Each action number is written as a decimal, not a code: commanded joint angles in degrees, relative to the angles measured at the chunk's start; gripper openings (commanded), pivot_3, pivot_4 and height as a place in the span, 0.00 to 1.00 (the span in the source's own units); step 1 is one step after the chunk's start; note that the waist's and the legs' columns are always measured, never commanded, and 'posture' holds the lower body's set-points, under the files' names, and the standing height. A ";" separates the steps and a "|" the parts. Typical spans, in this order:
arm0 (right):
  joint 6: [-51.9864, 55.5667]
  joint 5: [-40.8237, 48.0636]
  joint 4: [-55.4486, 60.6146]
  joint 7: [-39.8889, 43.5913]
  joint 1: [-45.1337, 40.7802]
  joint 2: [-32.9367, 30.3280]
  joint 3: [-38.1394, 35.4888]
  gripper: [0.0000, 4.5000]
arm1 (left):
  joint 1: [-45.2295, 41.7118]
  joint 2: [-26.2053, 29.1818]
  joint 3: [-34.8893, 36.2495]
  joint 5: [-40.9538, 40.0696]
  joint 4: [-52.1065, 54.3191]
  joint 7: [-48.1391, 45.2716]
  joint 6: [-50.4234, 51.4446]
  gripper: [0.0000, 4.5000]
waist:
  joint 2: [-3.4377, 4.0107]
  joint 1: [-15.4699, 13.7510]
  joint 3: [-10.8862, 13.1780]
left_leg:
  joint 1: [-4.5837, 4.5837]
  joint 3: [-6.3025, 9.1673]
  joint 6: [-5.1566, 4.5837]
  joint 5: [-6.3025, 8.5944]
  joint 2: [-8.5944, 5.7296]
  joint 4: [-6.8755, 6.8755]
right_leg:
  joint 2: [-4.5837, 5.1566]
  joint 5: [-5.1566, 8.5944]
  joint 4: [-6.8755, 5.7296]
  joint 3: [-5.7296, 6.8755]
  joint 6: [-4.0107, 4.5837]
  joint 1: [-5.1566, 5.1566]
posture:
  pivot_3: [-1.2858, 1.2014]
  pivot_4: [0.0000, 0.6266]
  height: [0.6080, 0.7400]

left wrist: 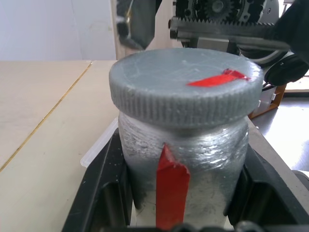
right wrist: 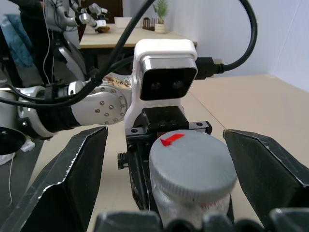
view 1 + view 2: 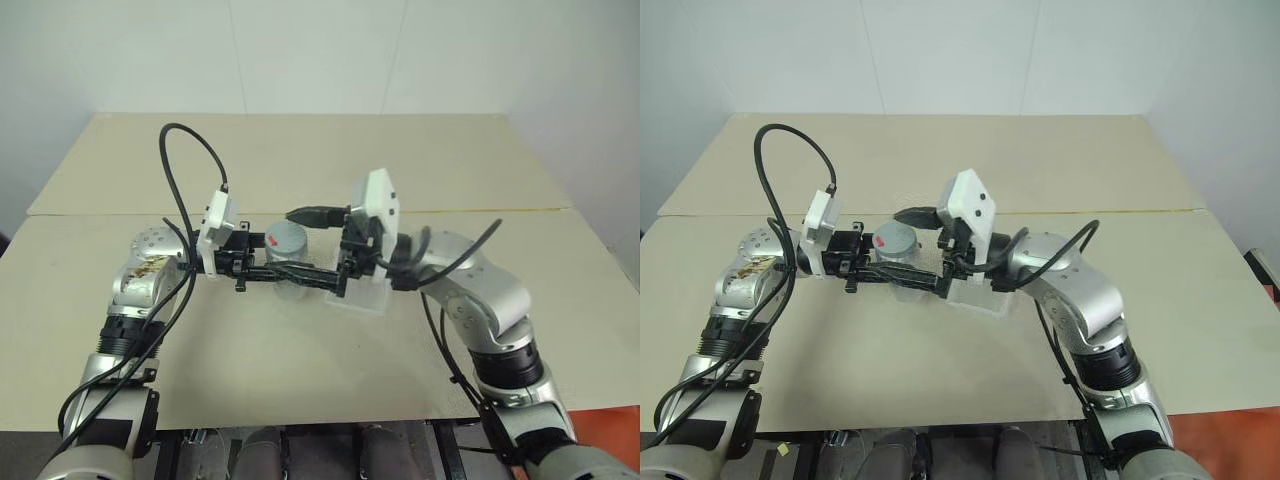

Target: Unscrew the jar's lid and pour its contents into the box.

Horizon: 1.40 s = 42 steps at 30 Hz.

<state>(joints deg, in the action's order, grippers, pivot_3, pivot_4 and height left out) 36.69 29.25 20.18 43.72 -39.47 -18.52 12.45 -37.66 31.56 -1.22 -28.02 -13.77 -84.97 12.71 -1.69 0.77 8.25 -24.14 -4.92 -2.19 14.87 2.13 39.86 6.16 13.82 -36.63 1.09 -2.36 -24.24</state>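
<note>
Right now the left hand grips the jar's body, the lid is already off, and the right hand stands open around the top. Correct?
Not quite: the lid is on the jar, as the left wrist view shows. The left hand does grip the body, and the right hand stands open around the top.

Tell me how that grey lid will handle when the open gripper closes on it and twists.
The lid has a ribbed edge, so the right gripper, whose open fingers flank it, should probably get decent purchase. It looks rigid, unlikely to flex. The left gripper is shut on the jar, so the body likely won't spin along, though its smooth wall might slip.
</note>
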 commanded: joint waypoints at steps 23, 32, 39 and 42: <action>0.27 -1.99 -3.18 -1.14 -3.49 2.22 0.11 0.63 | -0.08 0.67 0.69 -0.49 2.26 0.17 -0.51 0.45 | 0.00 -0.01 0.00 | 0.00 0.00 0.00 0.00 0.00 0.00 | 0.00 0.00 0.00 0.00 0.00 0.00 | 0.52 0.24 1.00; 0.72 -1.37 -3.01 -2.02 -4.14 2.54 -1.13 0.60 | 0.01 0.76 0.52 -0.38 2.11 0.18 -0.44 0.45 | 0.00 -0.01 0.00 | 0.00 0.00 0.00 0.00 0.00 0.00 | 0.00 0.00 0.00 0.00 0.00 0.00 | 0.52 0.24 1.00; 1.56 1.11 -1.70 -2.11 -6.40 1.73 -4.69 0.60 | 1.39 0.86 -0.73 0.88 0.22 -0.54 -0.69 0.45 | 0.00 -0.01 0.00 | 0.00 0.00 0.00 0.00 0.00 0.00 | 0.00 0.00 0.00 0.00 0.00 0.00 | 0.52 0.24 1.00; 1.68 1.82 -1.33 -2.27 -7.36 1.03 -6.52 0.60 | 1.88 0.87 -1.08 1.20 0.13 -1.05 -0.71 0.45 | 0.00 -0.04 0.00 | 0.00 -0.01 0.00 0.00 0.00 -0.01 | 0.00 0.00 0.00 0.01 0.00 0.00 | 0.52 0.24 1.00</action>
<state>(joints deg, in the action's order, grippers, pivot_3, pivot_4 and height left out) 38.77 29.83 16.61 41.61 -45.65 -17.30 7.90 -35.28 31.96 -2.50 -26.97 -14.47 -85.40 12.62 -1.69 0.73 8.25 -24.15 -4.92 -2.19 14.88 2.13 39.86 6.16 13.82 -36.63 1.11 -2.36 -24.25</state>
